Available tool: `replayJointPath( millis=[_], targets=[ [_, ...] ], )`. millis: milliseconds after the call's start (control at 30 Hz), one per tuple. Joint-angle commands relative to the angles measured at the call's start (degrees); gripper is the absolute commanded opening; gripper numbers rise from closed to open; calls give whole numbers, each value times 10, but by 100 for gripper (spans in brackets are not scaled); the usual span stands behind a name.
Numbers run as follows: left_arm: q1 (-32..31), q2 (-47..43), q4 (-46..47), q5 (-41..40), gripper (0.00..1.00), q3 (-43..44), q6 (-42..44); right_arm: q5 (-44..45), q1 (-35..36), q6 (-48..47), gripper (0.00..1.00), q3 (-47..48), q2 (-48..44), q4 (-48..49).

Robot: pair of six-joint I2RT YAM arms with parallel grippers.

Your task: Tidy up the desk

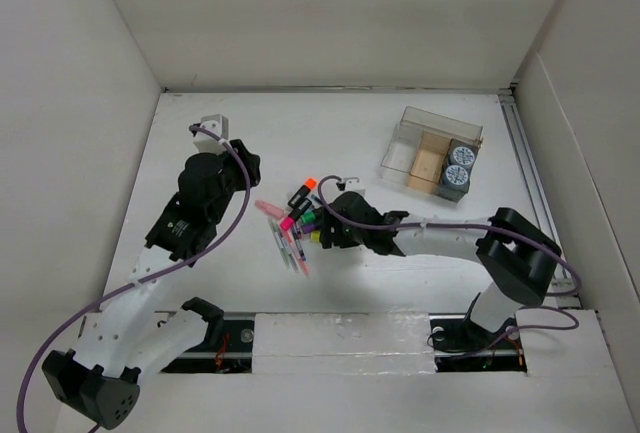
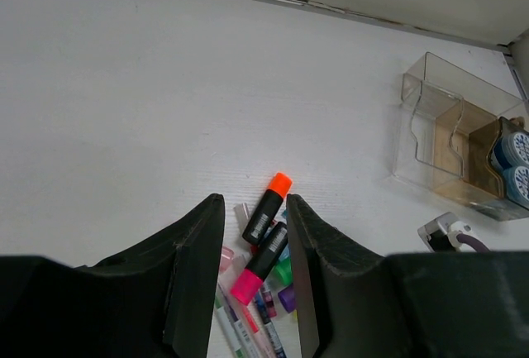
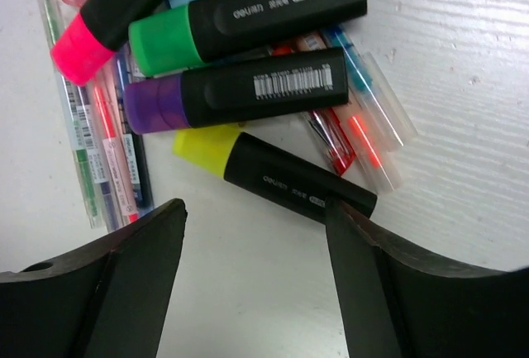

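On the white desk (image 1: 300, 133) a pile of highlighters and pens (image 1: 292, 225) lies at the centre. In the right wrist view the yellow highlighter (image 3: 281, 176) lies nearest, then purple (image 3: 240, 89), green (image 3: 248, 15) and pink (image 3: 107, 11) ones, over thin pens (image 3: 99, 151). My right gripper (image 3: 254, 209) is open just short of the yellow one, its right fingertip at that highlighter's black end. My left gripper (image 2: 254, 201) hangs open left of the pile, holding nothing. Between its fingers I see the orange (image 2: 267, 207) and pink (image 2: 260, 264) highlighters lying further off.
A clear compartmented organizer (image 1: 432, 153) stands at the back right with two tape rolls (image 1: 458, 168) in its right end. A small white block (image 1: 213, 125) sits on my left arm. White panel walls bound the desk on three sides.
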Motion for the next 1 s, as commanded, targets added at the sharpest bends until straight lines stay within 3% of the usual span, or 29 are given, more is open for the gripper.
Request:
replayJointPath(
  millis=[0,300,667,967],
  targets=[
    [4,-5,21,9,32,18,5,-6,-4,-23,74,37,15,24],
    [4,-9,20,12,31,18,6,-26,-10,-62,81,51,54,41],
    [4,-16,20,21,29,18,6,-67,-5,-36,77,26,50,30],
    [4,-35,22,28,29,17,5,-13,42,12,79,7,44,-13]
  ],
)
